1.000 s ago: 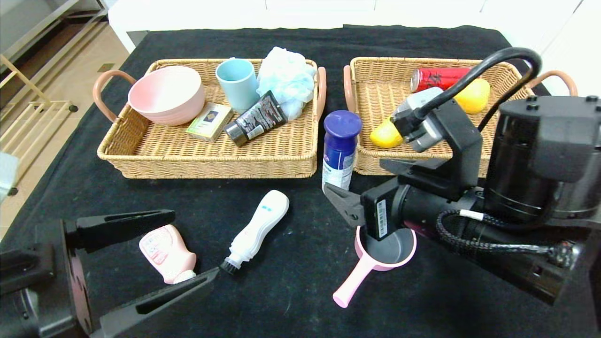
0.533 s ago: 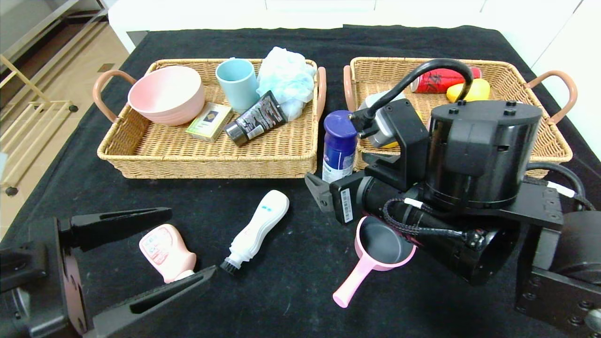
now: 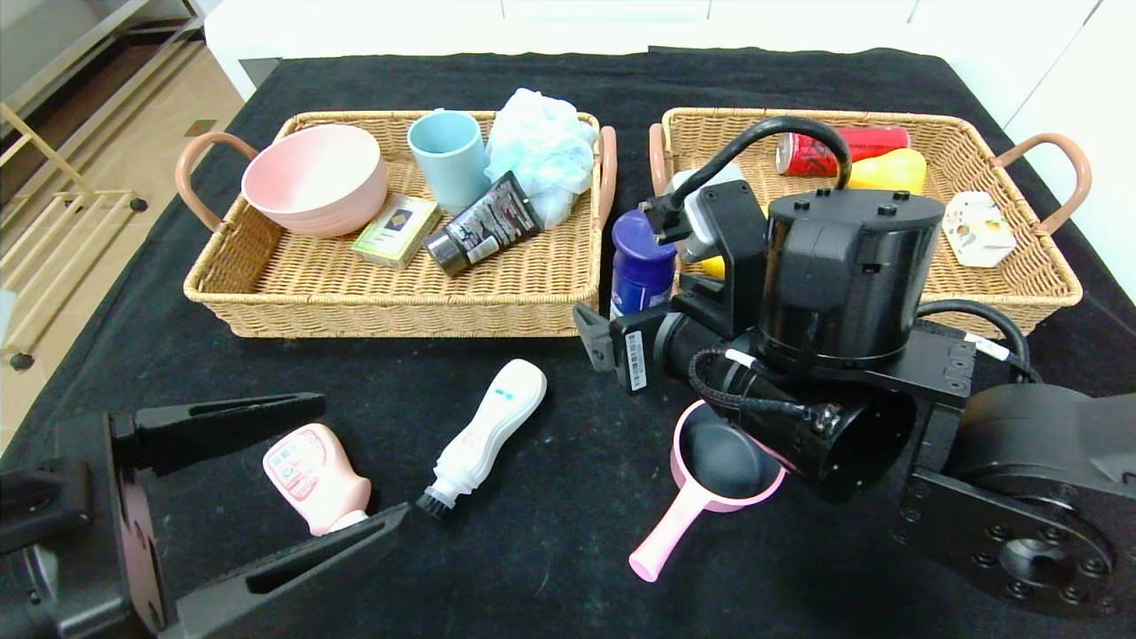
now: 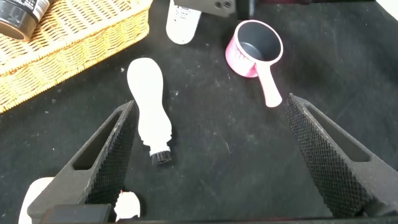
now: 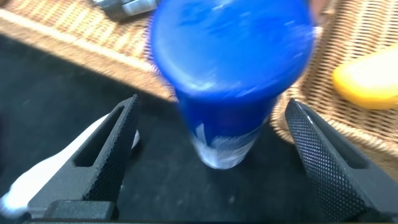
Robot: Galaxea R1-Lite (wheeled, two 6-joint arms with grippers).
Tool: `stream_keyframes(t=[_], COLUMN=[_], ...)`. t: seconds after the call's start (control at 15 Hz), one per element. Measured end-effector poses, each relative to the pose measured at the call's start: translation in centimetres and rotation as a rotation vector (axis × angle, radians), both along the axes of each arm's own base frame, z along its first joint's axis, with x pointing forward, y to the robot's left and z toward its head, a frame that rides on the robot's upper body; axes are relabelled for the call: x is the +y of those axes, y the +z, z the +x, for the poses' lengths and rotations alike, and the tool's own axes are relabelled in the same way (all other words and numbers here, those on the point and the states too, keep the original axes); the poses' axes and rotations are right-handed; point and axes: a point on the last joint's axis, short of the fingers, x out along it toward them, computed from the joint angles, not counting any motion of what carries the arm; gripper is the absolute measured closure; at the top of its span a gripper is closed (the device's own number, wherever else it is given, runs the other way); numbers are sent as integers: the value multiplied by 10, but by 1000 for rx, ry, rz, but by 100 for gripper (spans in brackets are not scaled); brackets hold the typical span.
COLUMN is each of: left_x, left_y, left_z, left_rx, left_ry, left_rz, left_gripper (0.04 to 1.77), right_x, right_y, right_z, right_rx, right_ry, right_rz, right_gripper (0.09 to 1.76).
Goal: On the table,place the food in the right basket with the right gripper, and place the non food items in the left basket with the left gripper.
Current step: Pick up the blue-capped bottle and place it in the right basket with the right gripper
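Black fuzzy cloth covers the bench (image 3: pixel 568 80), and two wicker baskets sit at its far side.

The right gripper (image 5: pixel 211 155) is wide open, with the blue-capped can (image 3: pixel 641 275) standing up between its two fingers. The fingers are not touching the can yet. It looks like the gripper has lined up this way so it can squeeze the can and lift it. The can is not food, so it belongs in the left basket, which is just beside the can. A red can (image 3: pixel 839 149) and yellow fruit (image 3: pixel 890 170) lie in the right basket.

The left gripper (image 3: pixel 293 475) is open too, close to the pink bottle (image 3: pixel 315 479). Past the bottle lies the white brush bottle (image 3: pixel 486 437), then the pink saucepan (image 3: pixel 710 484). None of these is food, so they should go in the left basket (image 3: pixel 390 311), well away from the pink bottle.
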Motion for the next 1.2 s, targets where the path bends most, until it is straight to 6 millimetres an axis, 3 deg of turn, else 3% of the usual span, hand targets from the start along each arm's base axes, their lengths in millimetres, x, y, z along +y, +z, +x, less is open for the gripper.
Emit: stream_keyframes(t=[0.4,0.53,0.73,0.87,1.2], left_x=[1,1,2,2,2], left_y=[0,-1,-1,-1,-1], left_z=[1,2,2,2,2], left_rx=[-4,-4,-3,-3,-2], left_ry=[8,12,14,14,14], left_rz=[-1,7,9,9,9], left_gripper=[9,9,9,9,9], right_x=[1,1,1,1,1], right_y=[4,3,1,1,0], right_z=[11,12,12,12,12], right_rx=[-32,-30,-26,-26,-25], right_ry=[-37,-39,-39,-39,-39], right_rz=[39,38,34,32,31], right_gripper=[17,54,92,103,103])
